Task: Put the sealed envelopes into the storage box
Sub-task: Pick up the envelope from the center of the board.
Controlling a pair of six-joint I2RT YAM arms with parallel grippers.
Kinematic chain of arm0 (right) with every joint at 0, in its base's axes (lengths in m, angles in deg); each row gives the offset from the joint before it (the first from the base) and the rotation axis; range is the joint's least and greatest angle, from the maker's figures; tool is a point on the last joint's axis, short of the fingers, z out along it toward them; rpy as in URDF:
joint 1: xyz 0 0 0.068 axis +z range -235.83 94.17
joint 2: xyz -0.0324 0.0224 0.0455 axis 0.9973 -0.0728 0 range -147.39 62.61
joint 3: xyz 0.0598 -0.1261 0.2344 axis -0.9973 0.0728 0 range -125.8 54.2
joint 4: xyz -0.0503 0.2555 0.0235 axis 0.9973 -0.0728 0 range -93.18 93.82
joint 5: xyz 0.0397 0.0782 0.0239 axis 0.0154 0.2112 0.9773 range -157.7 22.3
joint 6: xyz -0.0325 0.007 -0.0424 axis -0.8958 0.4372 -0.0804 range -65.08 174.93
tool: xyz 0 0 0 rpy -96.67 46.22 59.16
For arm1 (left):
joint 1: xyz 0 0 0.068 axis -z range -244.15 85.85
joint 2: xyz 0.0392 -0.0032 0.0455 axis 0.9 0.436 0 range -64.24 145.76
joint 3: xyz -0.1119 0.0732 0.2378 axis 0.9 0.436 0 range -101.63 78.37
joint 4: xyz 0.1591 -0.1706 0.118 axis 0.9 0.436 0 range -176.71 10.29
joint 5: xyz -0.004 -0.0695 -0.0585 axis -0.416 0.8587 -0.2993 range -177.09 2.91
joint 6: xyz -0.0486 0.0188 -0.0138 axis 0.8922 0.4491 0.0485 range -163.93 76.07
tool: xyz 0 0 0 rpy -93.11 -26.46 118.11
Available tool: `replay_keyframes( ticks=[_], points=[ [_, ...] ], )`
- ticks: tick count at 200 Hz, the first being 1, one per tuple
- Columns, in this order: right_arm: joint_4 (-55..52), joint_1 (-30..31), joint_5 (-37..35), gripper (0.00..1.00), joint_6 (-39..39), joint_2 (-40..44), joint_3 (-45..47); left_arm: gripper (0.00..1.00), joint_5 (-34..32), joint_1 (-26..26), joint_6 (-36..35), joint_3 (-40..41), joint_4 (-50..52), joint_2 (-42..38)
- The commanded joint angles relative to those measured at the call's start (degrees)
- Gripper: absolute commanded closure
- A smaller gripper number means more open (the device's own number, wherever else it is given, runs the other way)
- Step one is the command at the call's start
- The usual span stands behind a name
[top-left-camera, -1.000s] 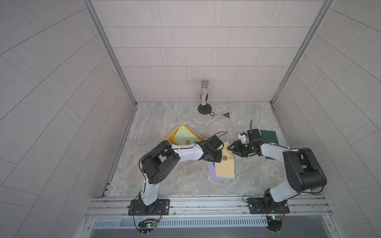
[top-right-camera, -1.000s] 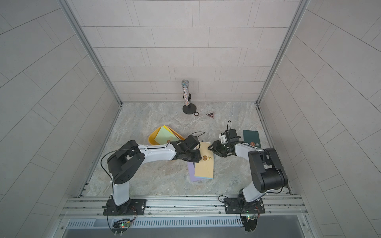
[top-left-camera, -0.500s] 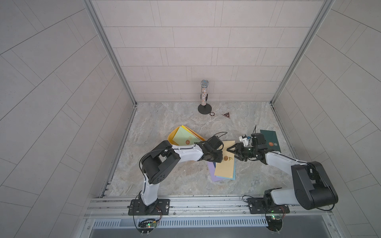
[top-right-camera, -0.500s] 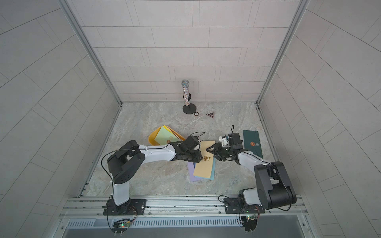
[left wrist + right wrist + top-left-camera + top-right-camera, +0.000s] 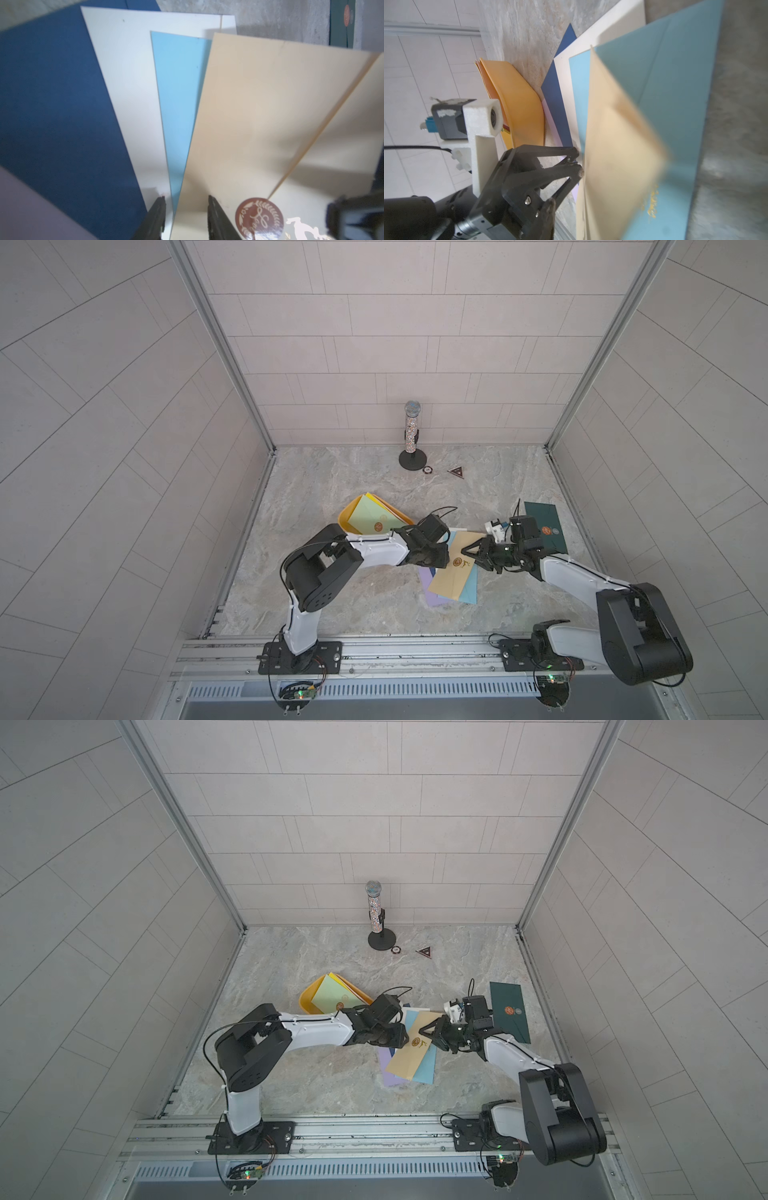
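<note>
The yellow storage box (image 5: 345,519) (image 5: 305,999) holds a light green envelope (image 5: 368,516) and others. Beside it lies a fanned stack of sealed envelopes: cream (image 5: 451,574) (image 5: 259,114) on top, then light blue (image 5: 176,93), white (image 5: 124,72), dark blue (image 5: 62,104) and lilac (image 5: 432,595). My left gripper (image 5: 442,558) (image 5: 185,199) is open, its tips pressing on the stack at the cream envelope's edge. My right gripper (image 5: 467,551) (image 5: 426,1031) is closed on the cream envelope's opposite edge, which is tilted up. One of its fingers (image 5: 550,207) shows; the paper hides the other. A dark green envelope (image 5: 546,526) lies apart on the right.
A glittery microphone on a black round stand (image 5: 412,431) is at the back wall, with a small round token (image 5: 428,469) and a dark triangular piece (image 5: 457,472) beside it. Tiled walls close in three sides. A metal rail (image 5: 415,651) runs along the front.
My right gripper stayed at the cream envelope's edge and its jaws narrowed. That edge has lifted. The left gripper stayed put.
</note>
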Motion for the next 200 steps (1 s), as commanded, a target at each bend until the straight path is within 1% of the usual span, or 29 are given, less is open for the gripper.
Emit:
replay_keyframes(
  ticks=[1,13,39,55,58,78,90,107,131,142,154,169,186,200],
  points=[
    [-7.35,0.4,-3.39,0.8,-6.56,1.77,-1.09,0.59,-0.01,0.38,0.48,1.03,2.1,-1.99],
    [-9.77,0.65,-4.97,0.88,-8.37,3.1,-2.1,0.58,0.17,0.47,0.61,1.03,2.19,-2.97],
    [-14.13,1.09,-7.93,1.0,-11.17,6.32,-5.51,0.57,-0.74,0.47,-0.16,1.09,4.36,-6.7],
    [-17.65,1.28,-8.81,1.0,-12.42,7.63,-8.57,0.55,-2.07,0.41,-0.62,0.82,7.43,-9.68],
    [-18.4,1.42,-8.98,1.0,-12.68,7.91,-9.09,0.54,-2.53,0.47,-2.04,0.76,8.12,-10.41],
    [-24.23,3.05,-11.05,1.0,-15.36,9.2,-15.05,0.52,-6.56,-0.13,-4.65,0.55,14.93,-16.13],
    [-28.21,5.37,-13.82,1.0,-17.48,8.86,-19.15,0.5,-8.95,-1.06,-6.36,1.02,19.35,-20.29],
    [-31.88,10.5,-18.8,1.0,-19.92,6.84,-25.36,0.47,-12.59,-3.51,-7.17,2.52,25.61,-26.58],
    [-37.77,16.92,-22.55,1.0,-25.39,-0.21,-38.11,0.44,-14.4,-10.08,-8.32,5.55,32.67,-36.29],
    [-41.29,19.3,-23.75,1.0,-28.46,-4.94,-44.96,0.42,-15.25,-13.15,-8.74,7.12,34.59,-40.99],
    [-46.42,21.91,-25.21,1.0,-31.94,-10.86,-52.98,0.39,-17.98,-15.52,-9.68,8.71,36.22,-46.04],
    [-52.03,25.28,-27.18,1.0,-36.47,-18.07,-62.49,0.35,-20.29,-18.04,-10.58,9.26,39.34,-50.6],
    [-56.34,27.65,-29.06,1.0,-40.59,-25.64,-72.18,0.33,-22.33,-19.52,-10.85,9.02,42.46,-53.47],
    [-59.69,28.49,-29.47,1.0,-41.85,-31.94,-80.26,0.33,-22.97,-19.78,-11.17,9.01,43.99,-55.07]
  ],
)
